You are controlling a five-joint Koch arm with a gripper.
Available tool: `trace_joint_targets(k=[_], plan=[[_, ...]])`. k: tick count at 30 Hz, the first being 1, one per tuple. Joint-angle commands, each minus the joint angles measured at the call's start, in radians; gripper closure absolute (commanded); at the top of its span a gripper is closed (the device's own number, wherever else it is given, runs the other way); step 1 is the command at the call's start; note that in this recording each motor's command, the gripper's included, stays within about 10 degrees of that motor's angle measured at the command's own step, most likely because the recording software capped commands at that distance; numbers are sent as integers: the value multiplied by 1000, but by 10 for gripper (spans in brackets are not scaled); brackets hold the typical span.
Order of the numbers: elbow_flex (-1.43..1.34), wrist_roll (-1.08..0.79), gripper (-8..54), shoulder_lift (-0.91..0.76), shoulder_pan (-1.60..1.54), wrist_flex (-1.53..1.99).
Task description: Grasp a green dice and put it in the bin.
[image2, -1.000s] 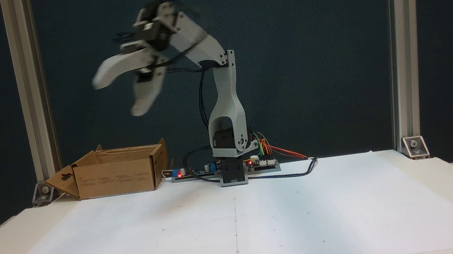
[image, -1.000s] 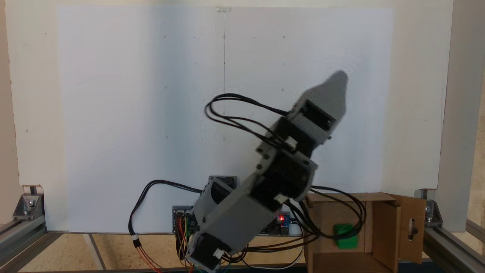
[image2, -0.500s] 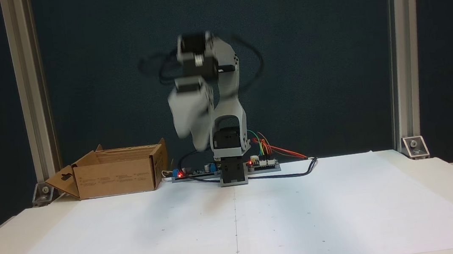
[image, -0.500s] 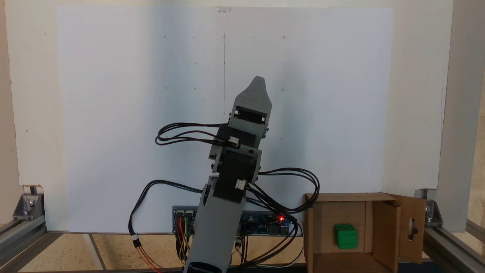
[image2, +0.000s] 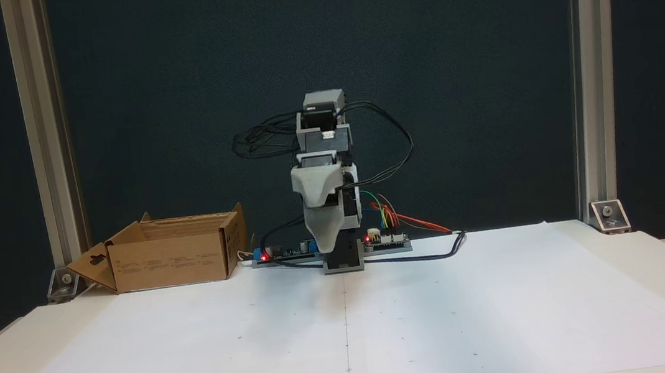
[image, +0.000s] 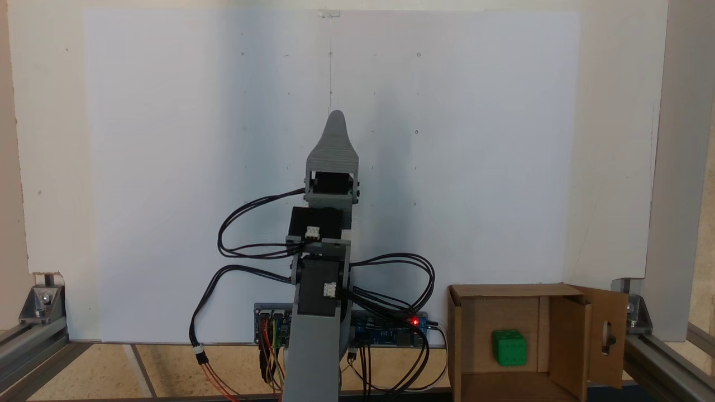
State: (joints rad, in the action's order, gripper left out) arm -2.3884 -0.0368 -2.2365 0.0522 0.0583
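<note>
The arm (image2: 323, 150) reaches forward from its base at the far middle of the table, lined up with the seam of the white paper sheet (image2: 349, 328). In a fixed view from the front, the upper link rises from the base, the wrist motors stack at the top, and the gripper (image2: 328, 244) hangs down in front of them, its grey tip pointing at the table ahead of the base. In a fixed view from above and behind, the same gripper (image: 335, 117) reaches away from the camera over the paper, tapering to a single rounded tip. The two jaws lie one behind the other in both fixed views, so I cannot tell whether they are parted or closed; nothing can be seen between them.

The green dice (image: 509, 347) lies on the floor of the cardboard bin (image: 466, 329), resting flat and apart from its walls. The bin (image2: 171, 258) stands at the far left of the table in the front view, well apart from the gripper, with its slotted flap folded outward on the side away from the arm. Black cables (image: 246, 229) loop out beside the arm, and the control boards (image2: 385, 240) with red lights sit beside its base.
</note>
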Motion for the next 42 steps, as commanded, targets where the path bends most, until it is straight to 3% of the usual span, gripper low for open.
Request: trace_joint_targets(k=[1, 7, 22, 42], plan=[[-12, 35, -6, -48, -5, -162], [-163, 35, -4, -121, 2, -432], [-471, 21, 1, -129, 32, -1057], [-696, 26, 7, -130, 101, -1499]])
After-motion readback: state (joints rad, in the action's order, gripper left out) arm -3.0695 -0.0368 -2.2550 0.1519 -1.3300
